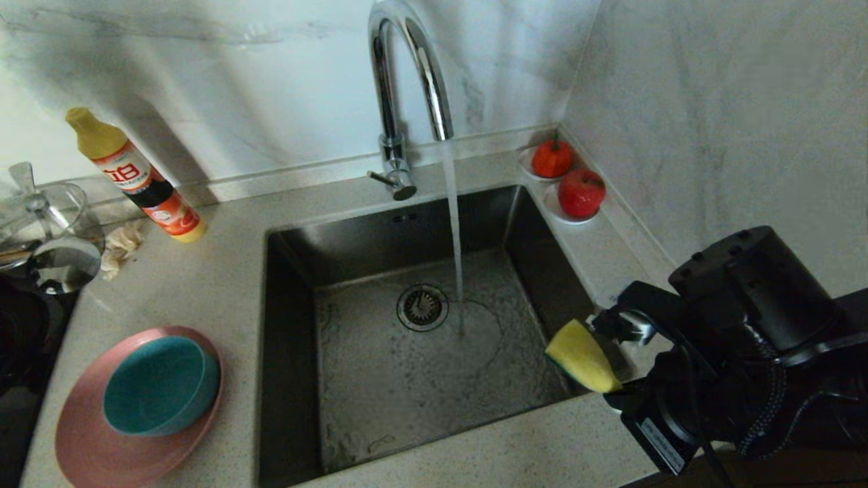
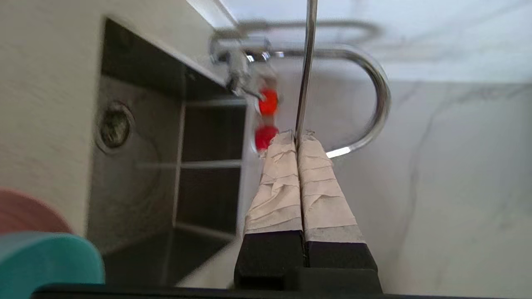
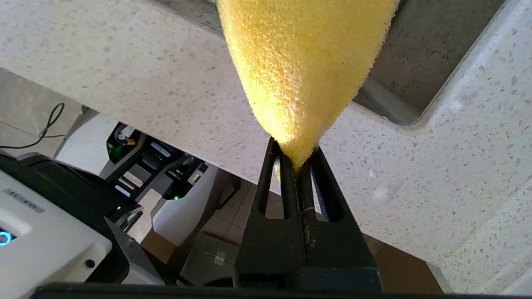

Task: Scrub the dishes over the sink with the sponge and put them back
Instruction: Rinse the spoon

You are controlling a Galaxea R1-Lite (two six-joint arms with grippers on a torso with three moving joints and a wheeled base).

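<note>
Left gripper (image 2: 298, 137): outside the head view; in its wrist view the taped fingers (image 2: 278, 182) are seen pressed together, pinching the thin handle of the spoon (image 2: 306, 70), held up beside the sink (image 1: 420, 379). The hold is narrow, on smooth metal; under scrubbing force the spoon could be twisted or slid out and dropped into the basin.

On the counter left of the sink, the teal bowl (image 1: 159, 386) is nested in the pink plate (image 1: 88, 440), near the counter edge.

Bottle (image 1: 132, 175) behind them: red-and-white label, large characters printed but not readable.

Tap (image 1: 407, 81) is running; the stream (image 1: 456, 230) lands by the drain (image 1: 422, 306). Splash onto the counter is judged likely.

Right gripper (image 3: 297, 162): at the sink's right rim, jaws closed on one compressed end of the sponge (image 1: 583, 356). The thin bite may let wet foam be pulled free.
</note>
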